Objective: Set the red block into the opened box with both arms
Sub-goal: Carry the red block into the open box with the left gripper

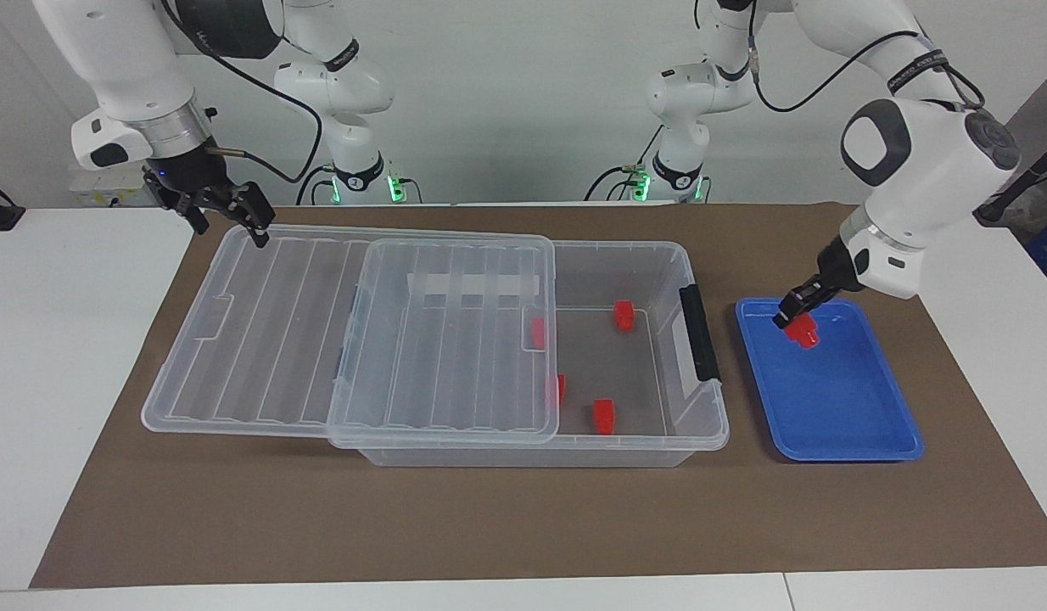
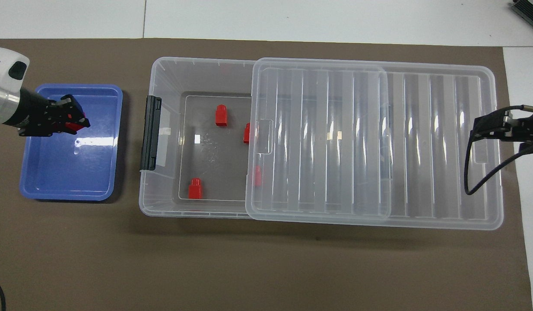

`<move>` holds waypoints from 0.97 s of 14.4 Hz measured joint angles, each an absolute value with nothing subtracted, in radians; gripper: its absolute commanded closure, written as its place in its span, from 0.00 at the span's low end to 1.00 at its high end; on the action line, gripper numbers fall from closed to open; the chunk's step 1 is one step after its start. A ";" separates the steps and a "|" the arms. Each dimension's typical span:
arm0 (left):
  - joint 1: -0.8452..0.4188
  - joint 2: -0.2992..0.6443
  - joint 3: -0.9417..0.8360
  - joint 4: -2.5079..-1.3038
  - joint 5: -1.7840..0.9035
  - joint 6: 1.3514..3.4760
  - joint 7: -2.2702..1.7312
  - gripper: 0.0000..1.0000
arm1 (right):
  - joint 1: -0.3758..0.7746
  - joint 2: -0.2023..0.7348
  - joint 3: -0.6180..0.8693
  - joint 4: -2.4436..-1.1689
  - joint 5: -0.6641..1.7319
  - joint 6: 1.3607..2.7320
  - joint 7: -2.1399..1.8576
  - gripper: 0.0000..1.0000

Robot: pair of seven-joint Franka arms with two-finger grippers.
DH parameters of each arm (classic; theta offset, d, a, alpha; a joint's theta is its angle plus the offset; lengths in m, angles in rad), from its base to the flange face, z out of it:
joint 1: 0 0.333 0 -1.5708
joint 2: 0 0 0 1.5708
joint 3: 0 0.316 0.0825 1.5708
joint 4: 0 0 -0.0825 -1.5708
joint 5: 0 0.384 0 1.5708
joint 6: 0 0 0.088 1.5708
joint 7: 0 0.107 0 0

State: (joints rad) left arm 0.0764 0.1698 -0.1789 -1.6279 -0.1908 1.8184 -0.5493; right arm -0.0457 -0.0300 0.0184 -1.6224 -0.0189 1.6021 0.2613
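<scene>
My left gripper is shut on a small red block and holds it tilted, a little above the blue tray. From overhead, the left gripper covers most of that red block. The clear box lies at mid-table, its ribbed lid slid toward the right arm's end so the end by the black latch is uncovered. Several red blocks lie inside the box. Over the lid's outer end my right gripper hangs open, also in the overhead view.
The blue tray sits toward the left arm's end of the brown mat, beside the latch end of the box. Its floor holds nothing else. White tabletop borders the mat at both ends.
</scene>
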 measured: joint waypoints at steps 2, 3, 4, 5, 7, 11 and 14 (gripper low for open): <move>-0.007 0.170 -0.201 -1.603 -0.177 1.818 -0.739 1.00 | -0.048 -0.030 0.017 -1.626 -0.019 1.602 0.257 0.25; -0.054 0.170 -0.203 -1.598 -0.163 1.819 -0.810 1.00 | -0.050 -0.030 0.016 -1.627 -0.019 1.602 0.249 0.44; -0.093 0.170 -0.203 -1.597 -0.144 1.819 -0.852 1.00 | -0.053 -0.030 0.016 -1.629 -0.019 1.602 0.243 0.70; -0.127 0.170 -0.204 -1.602 -0.124 1.821 -0.876 1.00 | -0.058 -0.031 0.016 -1.632 -0.019 1.603 0.239 0.93; -0.185 0.162 -0.206 -1.654 -0.101 1.882 -0.898 1.00 | -0.072 -0.032 0.014 -1.644 -0.019 1.625 0.233 1.00; -0.270 0.150 -0.207 -1.869 -0.086 2.140 -0.899 1.00 | -0.087 -0.033 0.011 -1.675 -0.020 1.686 0.231 1.00; -0.300 0.206 -0.207 -1.941 0.031 2.215 -0.898 1.00 | -0.120 -0.032 0.008 -1.710 -0.020 1.744 0.231 1.00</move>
